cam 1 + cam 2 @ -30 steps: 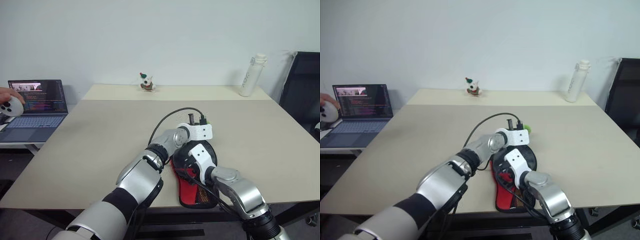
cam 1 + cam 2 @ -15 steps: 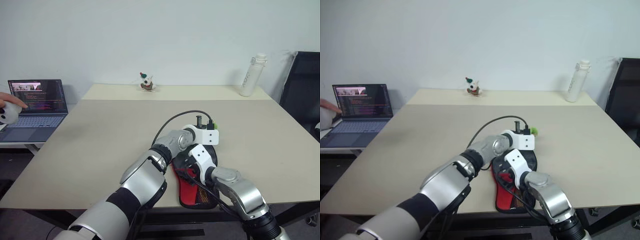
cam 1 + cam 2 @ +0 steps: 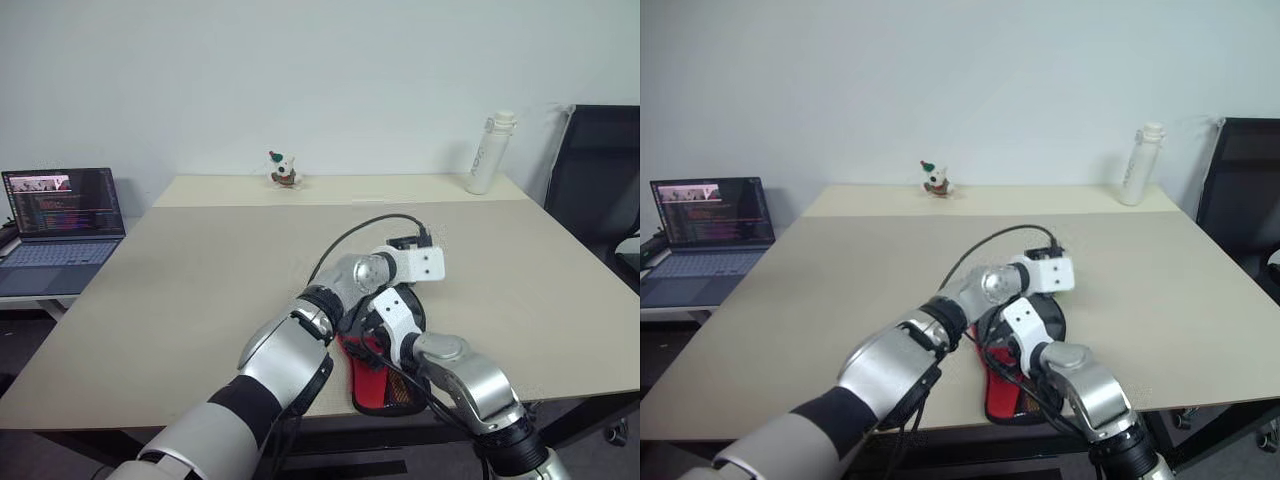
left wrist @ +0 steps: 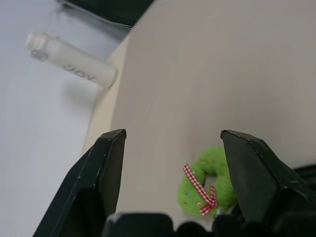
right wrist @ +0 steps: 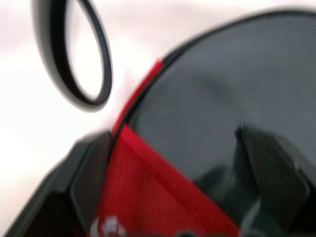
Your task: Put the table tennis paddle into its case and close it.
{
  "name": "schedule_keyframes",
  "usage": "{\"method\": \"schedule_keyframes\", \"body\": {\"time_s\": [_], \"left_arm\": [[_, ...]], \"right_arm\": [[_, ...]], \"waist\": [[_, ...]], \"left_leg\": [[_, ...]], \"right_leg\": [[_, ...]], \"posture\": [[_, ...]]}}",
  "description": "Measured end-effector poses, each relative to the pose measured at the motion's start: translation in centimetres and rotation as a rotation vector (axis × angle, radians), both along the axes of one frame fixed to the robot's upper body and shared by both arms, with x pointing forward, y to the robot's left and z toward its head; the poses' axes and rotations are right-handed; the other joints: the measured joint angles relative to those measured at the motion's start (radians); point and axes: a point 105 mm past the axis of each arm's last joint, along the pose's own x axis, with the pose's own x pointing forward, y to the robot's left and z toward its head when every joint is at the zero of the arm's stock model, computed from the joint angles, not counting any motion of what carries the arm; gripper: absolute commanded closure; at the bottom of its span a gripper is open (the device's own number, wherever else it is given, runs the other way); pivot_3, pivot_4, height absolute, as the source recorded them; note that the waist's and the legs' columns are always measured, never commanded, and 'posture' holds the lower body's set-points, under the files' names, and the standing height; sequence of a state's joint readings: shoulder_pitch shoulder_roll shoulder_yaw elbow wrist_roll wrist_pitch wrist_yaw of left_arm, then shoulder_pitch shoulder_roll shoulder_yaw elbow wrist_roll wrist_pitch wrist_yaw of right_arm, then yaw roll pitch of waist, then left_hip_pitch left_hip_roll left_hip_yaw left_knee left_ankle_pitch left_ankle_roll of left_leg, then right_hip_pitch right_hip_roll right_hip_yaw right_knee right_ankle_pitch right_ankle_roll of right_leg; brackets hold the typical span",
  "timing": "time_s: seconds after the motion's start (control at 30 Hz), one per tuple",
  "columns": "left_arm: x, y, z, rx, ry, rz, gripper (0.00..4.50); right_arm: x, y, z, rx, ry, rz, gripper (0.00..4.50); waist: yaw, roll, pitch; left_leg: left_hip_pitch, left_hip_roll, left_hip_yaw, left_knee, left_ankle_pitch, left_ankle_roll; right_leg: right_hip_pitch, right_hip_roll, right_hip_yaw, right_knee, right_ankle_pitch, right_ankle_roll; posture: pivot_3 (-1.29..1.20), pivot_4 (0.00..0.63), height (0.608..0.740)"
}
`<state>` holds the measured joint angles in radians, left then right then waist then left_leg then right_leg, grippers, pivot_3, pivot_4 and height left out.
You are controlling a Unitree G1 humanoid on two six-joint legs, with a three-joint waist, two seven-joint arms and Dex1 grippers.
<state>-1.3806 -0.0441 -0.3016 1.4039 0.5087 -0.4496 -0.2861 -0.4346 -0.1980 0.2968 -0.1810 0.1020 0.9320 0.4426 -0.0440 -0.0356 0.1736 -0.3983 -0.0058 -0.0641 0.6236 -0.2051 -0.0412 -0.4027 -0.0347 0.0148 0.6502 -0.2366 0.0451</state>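
The case [image 3: 385, 375] lies at the table's [image 3: 200, 290] near edge, long axis running away from the robot; its green zip-pull tag [image 4: 210, 185] sits between the left gripper's [image 4: 170, 163] 2 spread fingers, unheld; the right gripper [image 5: 187, 182], also spread, hovers over the case's black-and-red fabric.

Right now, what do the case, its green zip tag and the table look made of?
Case: woven fabric, matte; red part shows a weave.
Green zip tag: fuzzy felt or plush ring with a red-checked ribbon.
Table: smooth matte beige top, likely laminate; can't confirm.
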Motion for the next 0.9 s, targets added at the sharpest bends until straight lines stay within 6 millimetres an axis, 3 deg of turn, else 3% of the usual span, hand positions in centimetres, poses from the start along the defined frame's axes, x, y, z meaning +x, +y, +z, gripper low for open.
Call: {"method": "schedule_keyframes", "body": {"time_s": [0.07, 0.17, 0.23, 0.3, 0.43, 0.57, 0.67, 0.77, 0.9], "left_arm": [[0.8, 1.5, 2.4, -0.186, 0.046, 0.036, 1.07], [2.3, 5.6, 6.1, -0.403, 0.069, 0.085, 1.07], [2.7, 7.9, 7.1, -0.492, 0.1, 0.092, 1.07], [3.0, 10.5, 6.3, -0.542, 0.153, 0.108, 1.07], [3.0, 14.3, 2.2, -0.576, 0.332, 0.15, 1.07], [1.4, 18.2, 0.3, -0.649, 0.529, 0.085, 1.07], [-0.8, 18.4, -0.3, -0.619, 0.609, -0.019, 1.07], [-2.6, 17.2, -1.6, -0.557, 0.661, -0.08, 1.07], [-3.5, 15.0, -2.0, -0.481, 0.643, -0.126, 1.07]], "right_arm": [[0.0, 0.0, 0.1, 0.007, 0.008, 0.003, 0.0], [-0.3, -0.4, 0.3, 0.042, 0.03, -0.003, 0.0], [-0.6, -1.0, 0.6, 0.054, 0.04, -0.009, 0.0], [-1.4, -1.6, 1.0, 0.077, 0.052, 0.002, 0.0], [-2.9, -2.3, 1.5, 0.108, 0.092, 0.028, 0.0], [-4.8, -2.5, 2.7, 0.165, 0.128, 0.075, 0.0], [-5.2, -3.8, 4.7, 0.219, 0.109, 0.081, 0.0], [-6.1, -4.9, 6.5, 0.281, 0.111, 0.119, 0.0], [-5.9, -7.5, 6.9, 0.263, 0.135, 0.071, 0.0]], "waist": [[-0.004, 0.0, 0.0], [-0.006, 0.0, 0.0], [-0.002, 0.001, 0.0], [0.001, 0.001, 0.0], [0.011, 0.0, 0.001], [0.009, 0.002, 0.004], [0.012, 0.002, 0.004], [0.021, 0.002, 0.004], [0.023, 0.002, 0.004]], "left_leg": [[0.0, 0.0, 0.0, 0.0, 0.0, 0.0], [0.0, 0.0, 0.0, -0.001, 0.0, 0.0], [-0.002, -0.001, -0.001, -0.001, 0.0, 0.0], [-0.002, -0.001, -0.001, -0.001, 0.0, 0.0], [-0.004, -0.001, -0.002, 0.0, 0.0, 0.0], [-0.004, 0.0, -0.002, 0.0, 0.0, 0.0], [-0.004, 0.0, -0.002, 0.0, 0.0, 0.0], [-0.005, 0.0, -0.004, 0.001, 0.0, 0.0], [-0.005, -0.001, -0.003, 0.003, 0.0, 0.0]], "right_leg": [[0.0, 0.0, 0.0, 0.0, 0.0, 0.0], [0.0, 0.0, 0.0, 0.0, 0.0, 0.0], [0.0, 0.0, 0.0, -0.001, 0.0, 0.0], [0.0, -0.001, 0.0, -0.002, 0.0, 0.0], [-0.002, -0.001, -0.001, -0.002, 0.0, 0.0], [-0.003, 0.0, 0.0, -0.001, 0.0, 0.0], [-0.002, -0.001, 0.0, -0.002, 0.0, -0.001], [-0.002, -0.001, -0.001, -0.002, 0.0, -0.001], [-0.001, -0.002, -0.001, -0.002, 0.001, -0.002]], "posture": [[0.0, 0.15, 0.74], [0.0, 0.15, 0.74], [0.0, 0.15, 0.74], [0.0, 0.15, 0.74], [0.0, 0.15, 0.74], [0.0, 0.15, 0.74], [0.0, 0.15, 0.74], [0.0, 0.15, 0.74], [0.0, 0.15, 0.74]]}}
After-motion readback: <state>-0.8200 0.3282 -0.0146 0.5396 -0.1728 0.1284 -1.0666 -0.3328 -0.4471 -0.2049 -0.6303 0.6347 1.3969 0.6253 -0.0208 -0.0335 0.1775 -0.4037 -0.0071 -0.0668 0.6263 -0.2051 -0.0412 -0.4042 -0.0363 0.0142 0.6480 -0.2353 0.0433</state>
